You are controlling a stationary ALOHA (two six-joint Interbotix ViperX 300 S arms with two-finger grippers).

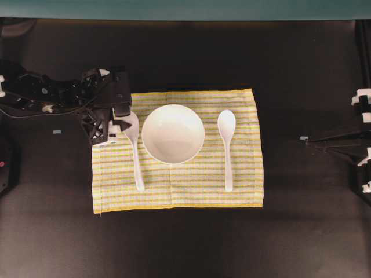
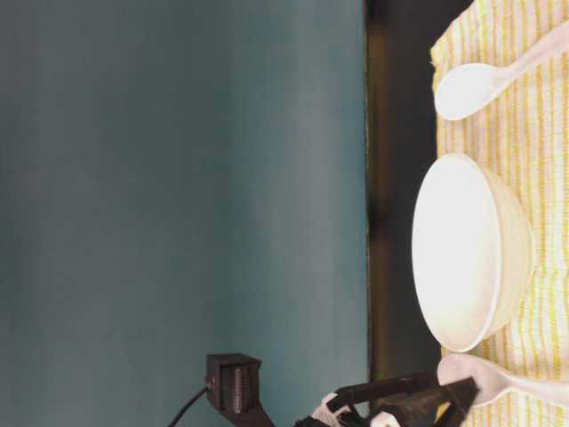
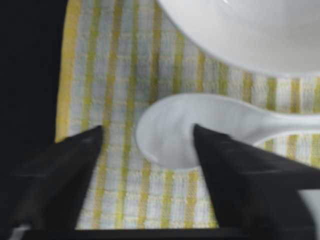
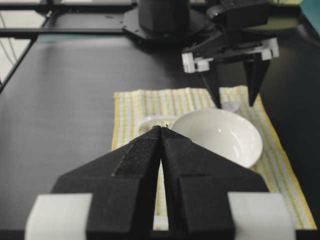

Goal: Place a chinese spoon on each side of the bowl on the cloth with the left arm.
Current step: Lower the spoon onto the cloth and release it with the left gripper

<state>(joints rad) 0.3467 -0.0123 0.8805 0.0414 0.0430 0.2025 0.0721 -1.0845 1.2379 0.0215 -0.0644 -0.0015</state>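
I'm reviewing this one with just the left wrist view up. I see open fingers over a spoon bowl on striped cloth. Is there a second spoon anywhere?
Observer: Yes. In the overhead view a second spoon lies on the striped cloth on the far side of the white bowl.
Operator: Is the near spoon's handle on the cloth too?
Observer: Yes, the near spoon lies fully on the cloth, beside the bowl.
Operator: What's the right gripper doing?
Observer: The right gripper is shut, off the cloth; the left gripper hangs open above the near spoon.
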